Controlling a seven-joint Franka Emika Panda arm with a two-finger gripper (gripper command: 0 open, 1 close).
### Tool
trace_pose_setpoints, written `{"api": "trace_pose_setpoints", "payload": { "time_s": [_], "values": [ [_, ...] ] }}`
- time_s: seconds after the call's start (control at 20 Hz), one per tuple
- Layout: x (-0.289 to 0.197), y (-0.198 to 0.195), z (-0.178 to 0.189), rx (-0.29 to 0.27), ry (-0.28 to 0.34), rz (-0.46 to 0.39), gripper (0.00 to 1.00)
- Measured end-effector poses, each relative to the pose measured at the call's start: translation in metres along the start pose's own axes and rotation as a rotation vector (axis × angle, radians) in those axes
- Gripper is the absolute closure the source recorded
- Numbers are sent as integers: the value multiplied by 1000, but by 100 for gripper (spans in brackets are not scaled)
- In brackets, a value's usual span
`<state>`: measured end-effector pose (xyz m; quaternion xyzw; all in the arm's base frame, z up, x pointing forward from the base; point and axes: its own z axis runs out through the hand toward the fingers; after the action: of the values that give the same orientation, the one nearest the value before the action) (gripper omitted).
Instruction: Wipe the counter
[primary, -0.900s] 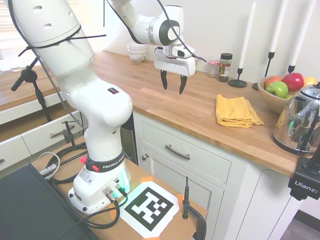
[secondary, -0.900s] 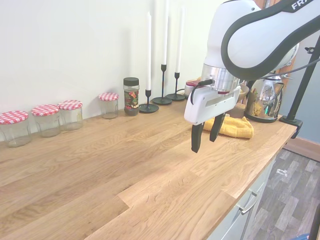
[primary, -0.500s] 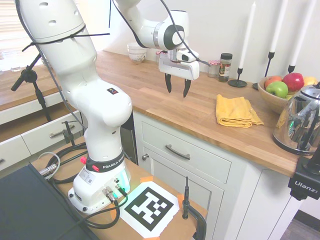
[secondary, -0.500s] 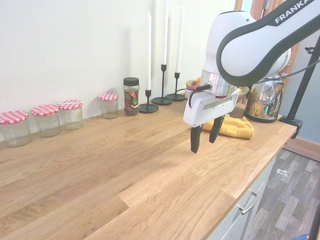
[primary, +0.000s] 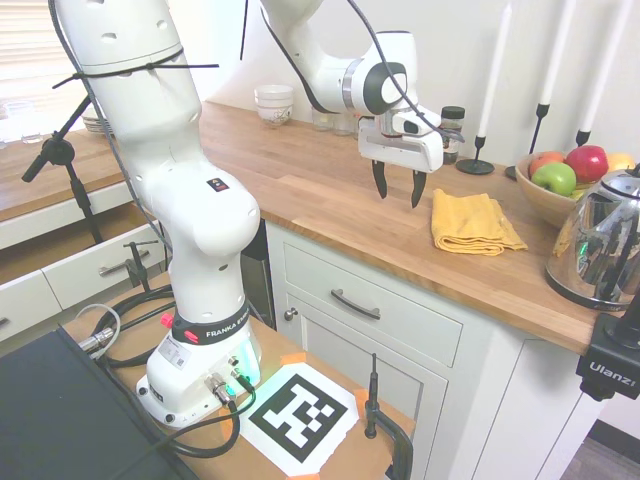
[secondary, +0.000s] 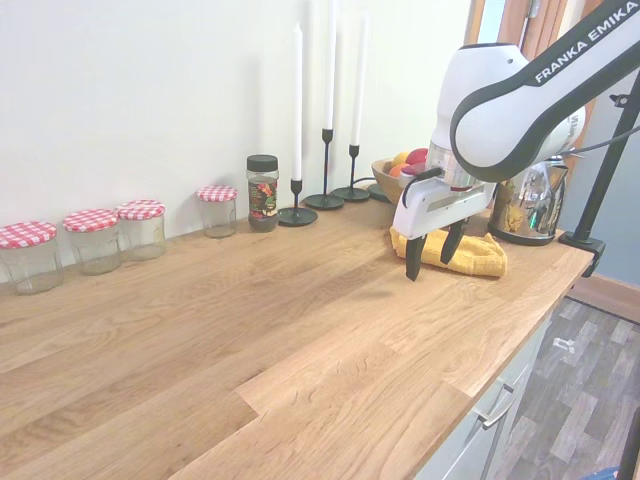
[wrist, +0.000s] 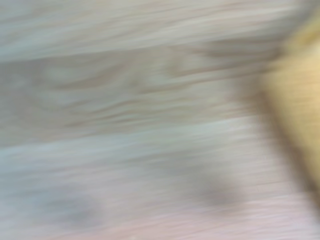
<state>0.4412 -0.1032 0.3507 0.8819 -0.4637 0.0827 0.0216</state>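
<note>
"franka emika" arm (secondary: 520, 95), spread fingers (secondary: 413, 258) above counter (secondary: 300, 340)

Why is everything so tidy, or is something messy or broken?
Nothing looks broken or spilled. The only loose thing is the yellow cloth, lying folded on the counter near its front edge. The open claw hangs beside it, empty.

The gripper (secondary: 431, 252) hangs over the wooden counter (secondary: 250, 330) with its two fingers apart and pointing down. A yellow cloth (secondary: 462, 252) lies right behind it. Four jars with red checked lids (secondary: 92, 220) stand by the wall.
</note>
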Motion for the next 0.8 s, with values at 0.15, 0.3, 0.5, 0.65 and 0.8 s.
{"api": "trace_pose_setpoints", "payload": {
  "time_s": [0.15, 0.3, 0.5, 0.65, 0.8],
  "values": [
    [27, 20, 0, -2, 9, 43, 0],
    [53, 41, -5, -1, 27, 72, 0],
    [77, 63, -11, 0, 54, 92, 0],
    [91, 74, -10, 4, 67, 96, 0],
    [102, 80, -3, 11, 77, 95, 0]
  ]
}}
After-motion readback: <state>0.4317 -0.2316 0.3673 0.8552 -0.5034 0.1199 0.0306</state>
